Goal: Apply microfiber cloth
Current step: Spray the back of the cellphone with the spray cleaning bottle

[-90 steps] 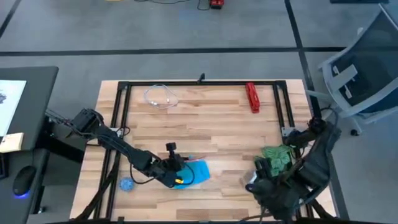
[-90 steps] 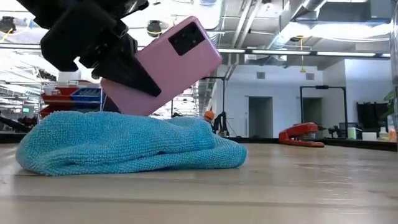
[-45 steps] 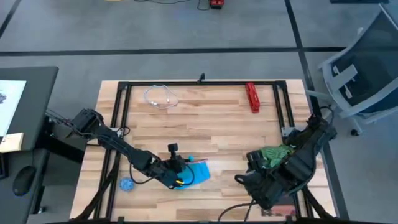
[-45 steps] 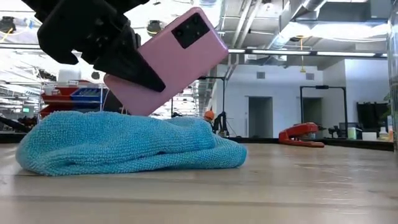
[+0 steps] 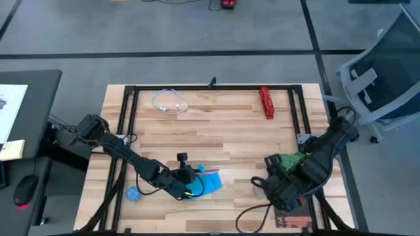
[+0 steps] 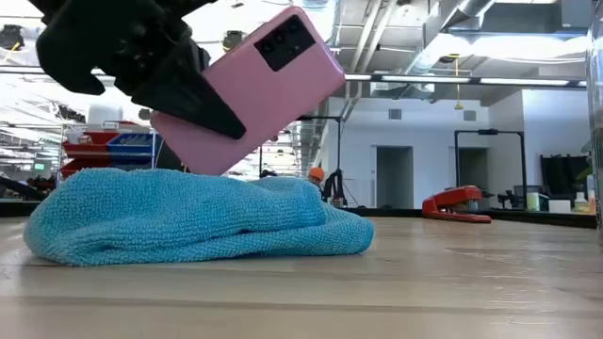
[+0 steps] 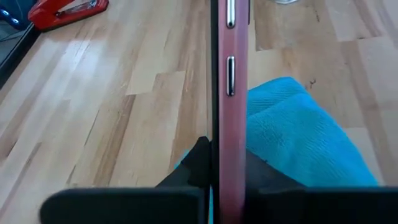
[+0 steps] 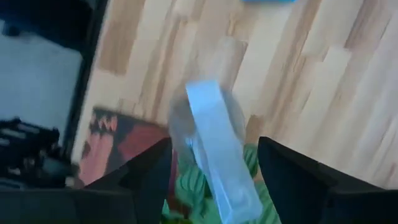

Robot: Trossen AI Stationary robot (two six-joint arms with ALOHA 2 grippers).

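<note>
The microfiber cloth (image 5: pixel 210 181), sky-blue and bunched up, lies on the wooden table near its front edge (image 6: pixel 188 218). My left gripper (image 5: pixel 188 188) is shut on a pink smartphone (image 6: pixel 254 89), which stands tilted over the cloth. My right gripper (image 5: pixel 261 185) hovers at the near right beside a green bundle (image 5: pixel 290 164). In its wrist view its fingers stand wide open (image 8: pixel 214 155) around a blurred pale blue-white object (image 8: pixel 217 168); I cannot tell whether they touch it. My left gripper pinches the phone's lower end (image 7: pixel 227 177) between its two fingers, one on each flat face. The fingers (image 6: pixel 188 99) come slanting down from the table's left. The phone is tilted, camera end up, and its lower corner (image 6: pixel 203 168) meets the top of the cloth.
A red stapler (image 5: pixel 266 102) lies at the far right, a clear cable loop (image 5: pixel 169 103) at the far left, and a small blue disc (image 5: pixel 134 194) at the near left. A black frame (image 5: pixel 210 87) runs round the table. Bare wood lies in the middle.
My right gripper has swung from the near right edge toward the table's middle and then a little farther from the front edge, turning as it went. My left gripper has kept the phone over the cloth, with its tilt barely altered.
</note>
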